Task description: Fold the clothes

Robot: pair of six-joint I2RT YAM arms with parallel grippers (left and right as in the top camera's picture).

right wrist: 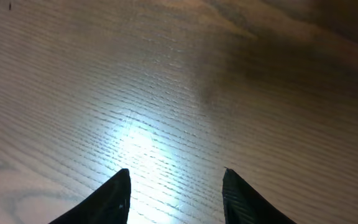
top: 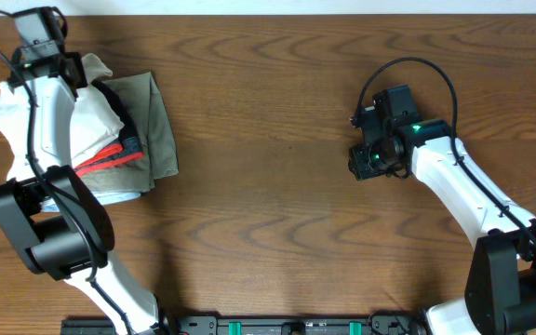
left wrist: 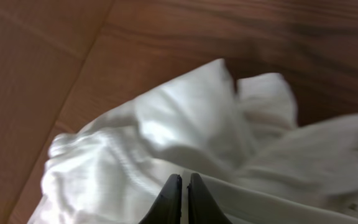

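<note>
Left fingers pressed together, white trousers bunched just beyond them.

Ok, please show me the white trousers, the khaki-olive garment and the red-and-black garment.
white trousers (left wrist: 166, 118): left wrist view, on a crumpled fold near the middle.
khaki-olive garment (top: 161, 130): overhead view, on its uncovered flat part.
red-and-black garment (top: 110, 156): overhead view, on its red stripes.
</note>
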